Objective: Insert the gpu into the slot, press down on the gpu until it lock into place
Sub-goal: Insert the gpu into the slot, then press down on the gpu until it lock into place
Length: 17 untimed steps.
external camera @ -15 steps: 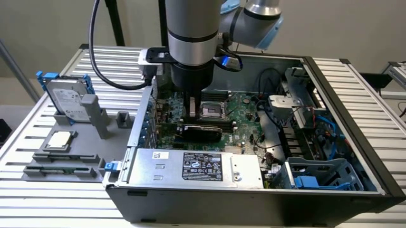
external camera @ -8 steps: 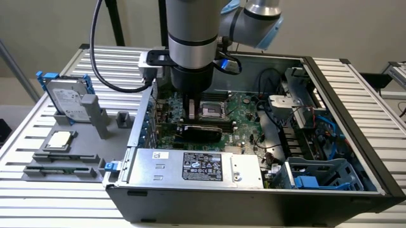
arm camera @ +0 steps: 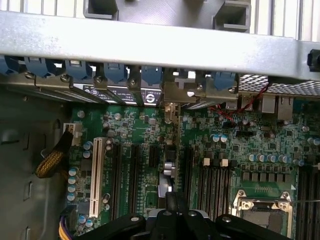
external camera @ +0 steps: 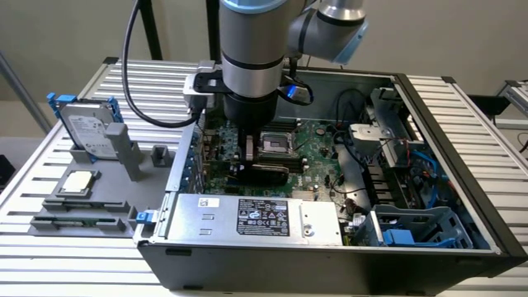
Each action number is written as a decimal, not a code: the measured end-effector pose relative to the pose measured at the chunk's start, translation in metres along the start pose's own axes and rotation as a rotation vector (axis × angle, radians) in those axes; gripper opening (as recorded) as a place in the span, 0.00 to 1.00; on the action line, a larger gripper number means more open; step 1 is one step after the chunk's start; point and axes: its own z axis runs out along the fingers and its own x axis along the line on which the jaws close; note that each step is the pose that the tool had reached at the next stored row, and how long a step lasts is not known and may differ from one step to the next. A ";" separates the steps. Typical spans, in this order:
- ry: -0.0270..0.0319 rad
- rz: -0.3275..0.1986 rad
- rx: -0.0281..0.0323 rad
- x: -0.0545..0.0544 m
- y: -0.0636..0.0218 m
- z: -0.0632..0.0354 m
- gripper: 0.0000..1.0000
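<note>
**End effector down inside the open PC case, over the gpu**

Exterior view, from its left. A slatted bench point(external camera: 74, 266) carried a grey fixture block point(external camera: 83, 210). A hard drive point(external camera: 88, 133) stood upright in the block, and a small square chip point(external camera: 76, 182) lay flat nearer the front.

Just beside the block sat the open computer case point(external camera: 429, 260). Its silver labelled power supply point(external camera: 256, 216) ran along the near wall.

The arm point(external camera: 251, 55) came straight down into the case. The end effector point(external camera: 250, 150) was low over the green motherboard point(external camera: 318, 161). The gpu point(external camera: 268, 173) was directly under it, a dark glossy card beside the silver CPU socket point(external camera: 277, 143). A blue drive cage point(external camera: 412, 232) sat toward the view's right.

In the wrist view, a white expansion connector point(arm camera: 96, 172) and black connectors point(arm camera: 134, 170) lay to one side of the board. The gpu point(arm camera: 170, 150) showed edge-on, standing upright on the board. It ran from the rear bracket row point(arm camera: 150, 75) back toward the end effector point(arm camera: 172, 220). The memory slots point(arm camera: 215, 185) and CPU socket point(arm camera: 262, 212) lay on its other side.

Could not tell whether the end effector was clamped on the card or just resting over it.
</note>
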 end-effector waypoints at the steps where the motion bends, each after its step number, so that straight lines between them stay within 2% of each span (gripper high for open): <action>1: 0.0009 0.000 -0.0007 0.000 0.0000 -0.0001 0.11; 4: 0.0009 0.000 -0.0023 0.000 -0.0001 -0.0014 0.11; 6: -0.0042 0.000 -0.0009 -0.001 -0.0001 -0.0054 0.11; 8: -0.0015 0.000 -0.0036 -0.001 0.0001 -0.0154 0.11; 17: -0.0020 0.001 -0.0075 -0.004 0.0001 -0.0531 0.11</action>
